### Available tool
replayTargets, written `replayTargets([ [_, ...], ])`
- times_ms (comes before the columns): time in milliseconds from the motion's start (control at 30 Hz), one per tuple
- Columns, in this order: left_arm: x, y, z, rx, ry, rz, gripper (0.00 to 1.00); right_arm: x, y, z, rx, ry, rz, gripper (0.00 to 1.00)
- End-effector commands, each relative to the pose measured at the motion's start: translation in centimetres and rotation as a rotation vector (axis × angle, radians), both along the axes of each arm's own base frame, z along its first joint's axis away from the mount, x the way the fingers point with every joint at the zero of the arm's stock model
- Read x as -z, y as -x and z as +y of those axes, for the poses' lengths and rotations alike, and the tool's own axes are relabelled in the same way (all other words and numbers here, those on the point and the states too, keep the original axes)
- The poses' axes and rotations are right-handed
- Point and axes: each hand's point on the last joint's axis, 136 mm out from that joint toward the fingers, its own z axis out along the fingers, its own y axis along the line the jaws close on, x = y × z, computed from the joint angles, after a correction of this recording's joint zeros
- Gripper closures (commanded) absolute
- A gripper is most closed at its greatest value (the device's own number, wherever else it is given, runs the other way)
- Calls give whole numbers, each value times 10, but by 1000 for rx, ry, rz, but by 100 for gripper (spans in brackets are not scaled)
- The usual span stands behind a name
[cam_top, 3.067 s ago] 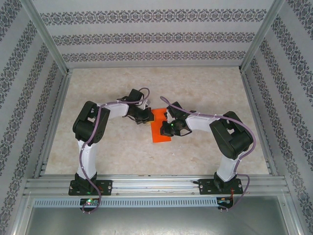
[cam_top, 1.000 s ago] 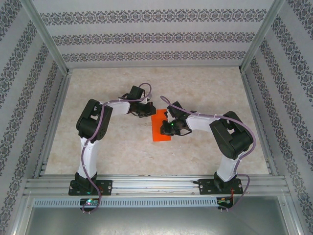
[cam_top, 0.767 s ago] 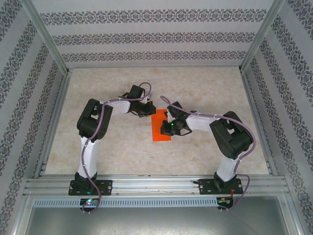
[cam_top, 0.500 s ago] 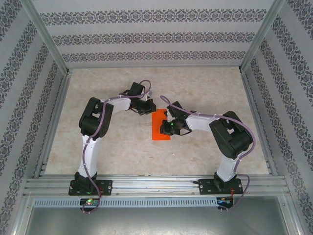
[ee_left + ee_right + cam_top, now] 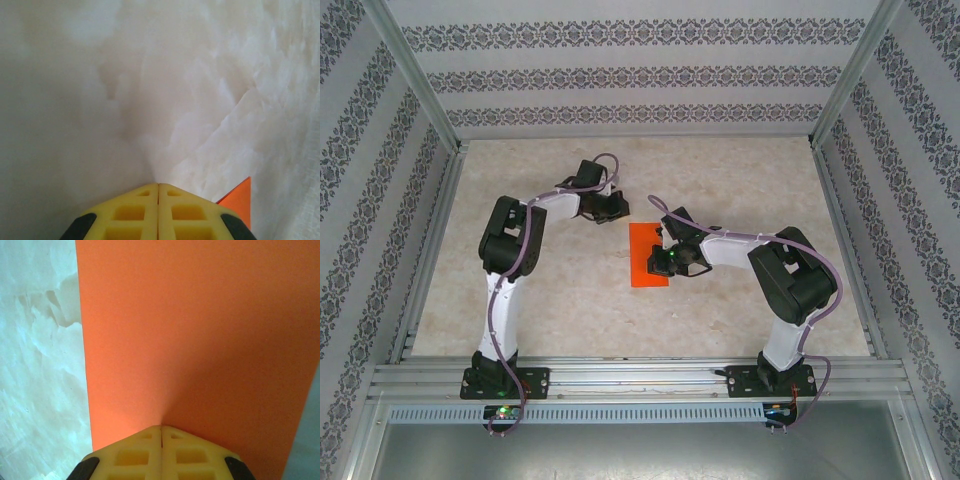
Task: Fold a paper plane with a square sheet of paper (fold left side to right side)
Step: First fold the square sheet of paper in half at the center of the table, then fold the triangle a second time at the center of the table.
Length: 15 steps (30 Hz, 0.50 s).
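**Orange-red sheet under the right gripper, left gripper set apart**

We see the thin, matte, bright orange-red sheet of paper lying flat near the middle of the pale marbled tabletop. From above it reads as an upright rectangle, taller than wide, with its long edges running from 12 to 6 o'clock.

At the sheet's 3 o'clock edge sits the right gripper. In the right wrist view its two yellow fingers are pressed together with no gap and nothing between them. Their tips meet their own shadow on the orange-red surface, so they appear to rest on the paper. Bare tabletop shows along the sheet's 9 o'clock side in that view.

The left gripper stands at about 10 o'clock from the sheet in the overhead view, near it but apart, over bare tabletop. Its yellow fingers are likewise closed tight on nothing, and we cannot tell whether they touch the table. In the left wrist view one sharp corner of the sheet pokes in at about 4 o'clock from the fingertips.

Around the table stand pale walls with dark ornamental stripes. A silver metal rail crosses at 6 o'clock, where both arm bases are bolted.
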Motion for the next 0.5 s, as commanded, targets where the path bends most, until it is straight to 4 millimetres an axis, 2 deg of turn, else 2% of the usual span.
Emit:
replayTargets([
  [0,-35,7,16,-21,-16,-79,92,38,44,-33,26,156,175,100],
  [133,-53,49,5,13,34,-54,92,37,40,-31,36,148,164,100],
  [267,-47,94,-11,59,66,19,92,37,40,-31,38,148,159,100],
  [367,-39,116,-25,86,90,69,92,38,39,-30,35,145,156,100],
  [467,-32,127,-39,105,110,96,92,39,40,-30,33,147,160,100],
])
